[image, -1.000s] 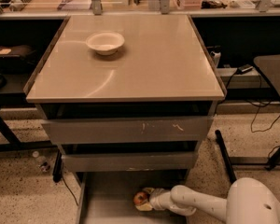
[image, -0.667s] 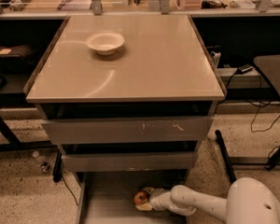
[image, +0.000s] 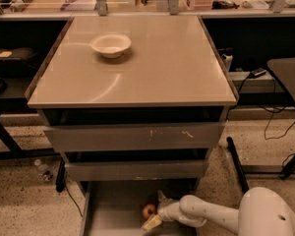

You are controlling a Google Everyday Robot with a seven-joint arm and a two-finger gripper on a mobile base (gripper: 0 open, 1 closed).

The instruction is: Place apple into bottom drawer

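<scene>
**Gripper open around the apple in the bottom drawer**

The gripper (image: 154, 211) is low inside the bottom drawer (image: 108, 208), its two fingers spread apart. One finger (image: 160, 196) points up and away toward the back of the drawer. The other (image: 151, 223), pale and cream-coloured, angles toward the front. The gap between them is wider than the apple (image: 148, 211), which sits in that gap at the gripper's open end. I cannot tell whether either finger touches it.

The arm (image: 211, 215) is white and rounded. It reaches in from behind the gripper on the right, lying nearly level and close to the drawer floor, with a slight bend just behind the wrist. It joins the robot's white domed body (image: 268, 215), which stands outside the drawer at the right.

The apple is small and round, red with a lighter yellowish patch. It looks to be resting on the plain grey drawer floor, right of the floor's middle. Bare floor stretches off beyond the gripper's tips to the left rail.

Just above the gripper is the middle drawer front (image: 132, 171), and above that the scratched top front (image: 132, 137). Both drawers are pulled out only a little. Well above the gripper, the beige counter (image: 152, 77) carries a white bowl (image: 110, 45) toward its far left.
</scene>
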